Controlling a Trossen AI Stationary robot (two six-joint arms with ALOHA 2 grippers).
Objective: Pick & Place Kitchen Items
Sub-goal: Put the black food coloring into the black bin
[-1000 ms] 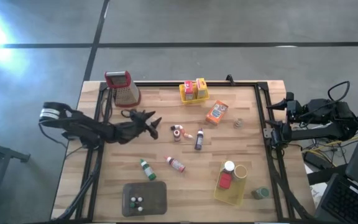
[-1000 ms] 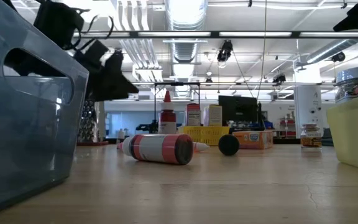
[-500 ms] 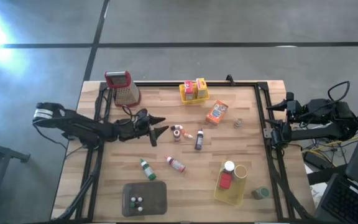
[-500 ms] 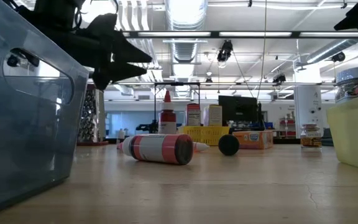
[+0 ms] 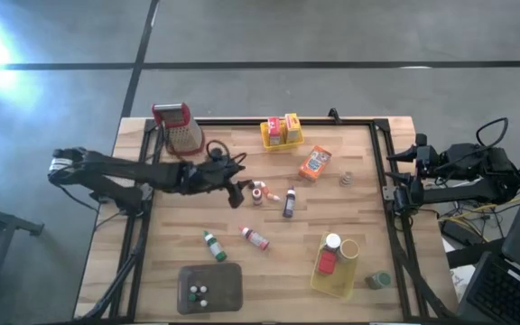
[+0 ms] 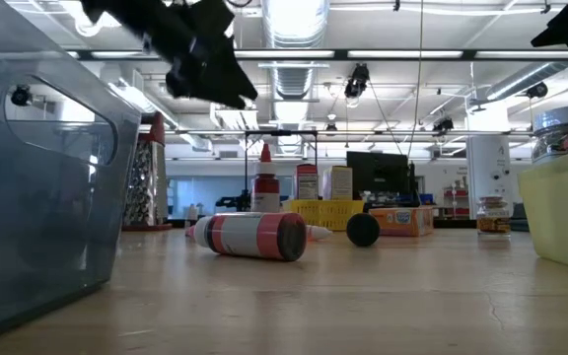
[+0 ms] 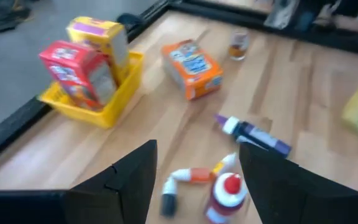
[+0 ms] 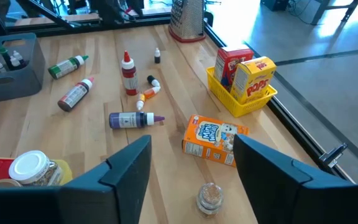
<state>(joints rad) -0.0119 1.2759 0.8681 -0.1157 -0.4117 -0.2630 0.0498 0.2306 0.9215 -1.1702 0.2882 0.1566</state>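
Now hovering the left pincer (image 5: pixel 238 190) over the wooden bench (image 5: pixel 359 217), jaws spread and gripping nothing, just beside the small upright bottle with the red cap (image 5: pixel 256 192), which is standing near the bench's middle. Judging this as the approach to a pick. Doing it well probably means lining the spread fingers up on either side of that bottle, coming straight down, and closing low on the body rather than on the narrow cap, to avoid tipping it. Also minding the little orange-and-white tube (image 5: pixel 273 195) lying close on the far side, and the purple bottle (image 5: pixel 289 204) beyond it.

Seeing, from the low view only, how high the left pincer is hanging above the bench. Getting the layout from the high view, including the grey tray (image 5: pixel 228 289) at the front. Waiting at the bench's right edge, the right pincer (image 8: pixel 192 142), fingers apart and empty in its wrist view.
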